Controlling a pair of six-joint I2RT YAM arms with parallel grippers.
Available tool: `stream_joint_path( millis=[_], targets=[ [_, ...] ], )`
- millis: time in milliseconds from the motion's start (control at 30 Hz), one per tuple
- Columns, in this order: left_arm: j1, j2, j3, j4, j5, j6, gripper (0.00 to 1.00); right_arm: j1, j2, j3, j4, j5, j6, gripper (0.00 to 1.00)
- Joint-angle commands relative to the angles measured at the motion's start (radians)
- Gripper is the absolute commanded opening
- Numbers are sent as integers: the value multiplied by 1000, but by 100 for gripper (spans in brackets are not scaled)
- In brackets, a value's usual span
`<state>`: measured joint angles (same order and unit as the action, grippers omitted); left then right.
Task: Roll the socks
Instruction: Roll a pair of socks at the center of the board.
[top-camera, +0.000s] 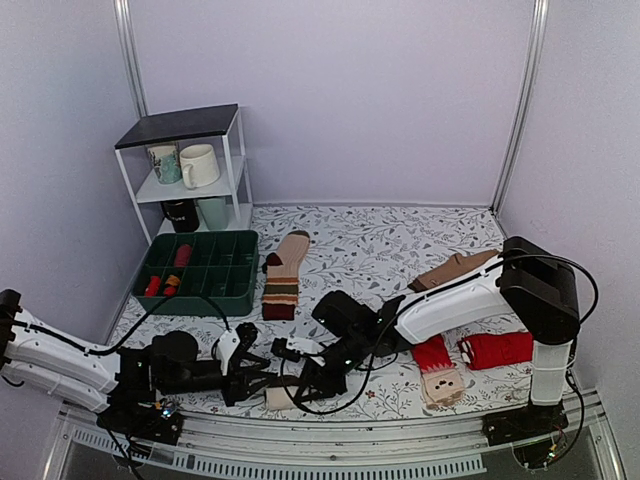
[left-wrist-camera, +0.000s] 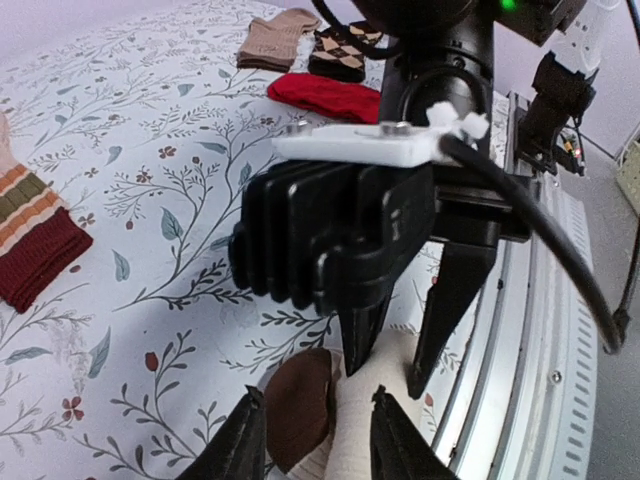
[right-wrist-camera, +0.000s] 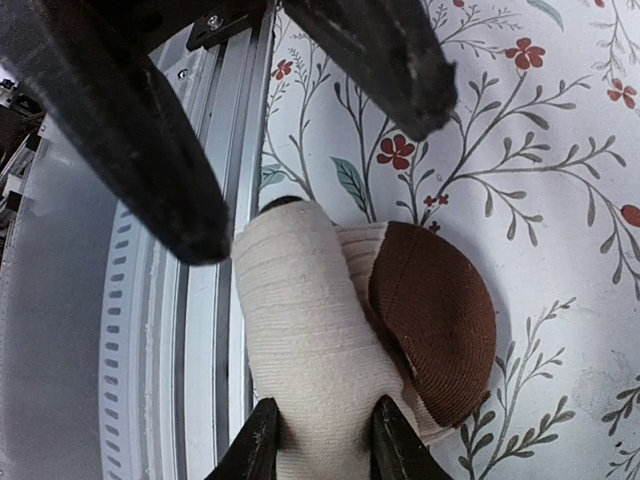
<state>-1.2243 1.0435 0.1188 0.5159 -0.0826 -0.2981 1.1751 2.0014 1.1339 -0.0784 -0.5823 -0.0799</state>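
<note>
- Socks (right-wrist-camera: 310, 330): a cream roll with the brown toe wrapped over one end. It lies at the near edge of the table (right-wrist-camera: 560, 200), right against the rail (right-wrist-camera: 200, 330).
- Risk, unrolling: only one tool has hold of the roll. If that pinch slackens before the end is tucked in, the layers will probably spring open.
- Risk, drop: the roll sits by the rail, so a sideways nudge from either finger could push it off the cloth and into the rail channel.
- Risk, collision: both tools work the same small spot almost nose to nose, so any closing or twisting move could knock the fingers together.
- Pose, right gripper (right-wrist-camera: 325, 405): its fingers press into the cream part from both sides, pinching the roll. The arm reaches low across from the right, with the forearm close above the table.
- Pose, left gripper (left-wrist-camera: 318, 400): its fingers are spread and hover above the roll. They appear not to grip it. The arm lies low along the near edge, facing the other tool.
</note>
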Motion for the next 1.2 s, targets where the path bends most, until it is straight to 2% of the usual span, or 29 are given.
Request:
stream_joint_path(
  millis=[0, 233, 433, 600, 767, 833, 933, 1000, 1167],
  targets=[
    [-27, -16, -34, -4, -33, 47, 40, 12, 121, -37, -394, -4, 46, 27],
    [-101, 121, 20, 9, -40, 65, 39, -28, 145, 33, -496, 9, 75, 27],
    [-180, 106, 41, 5, -101, 87, 40, -36, 163, 67, -538, 19, 75, 27],
    [-199, 99, 54, -34, -124, 89, 41, -37, 166, 73, -545, 26, 75, 27],
    [-212, 162, 78, -59, -152, 58, 41, -37, 169, 101, -557, 39, 75, 27],
    [-213, 191, 88, -66, -163, 34, 37, -38, 172, 105, -561, 44, 75, 27],
    [-216, 222, 91, -70, -167, -19, 12, -37, 170, 122, -565, 55, 75, 27],
    [-220, 228, 90, -82, -176, -57, 0, -37, 167, 149, -570, 66, 75, 27],
    [-229, 212, 70, -111, -195, -136, 0, -37, 156, 188, -578, 82, 75, 28]
  ],
)
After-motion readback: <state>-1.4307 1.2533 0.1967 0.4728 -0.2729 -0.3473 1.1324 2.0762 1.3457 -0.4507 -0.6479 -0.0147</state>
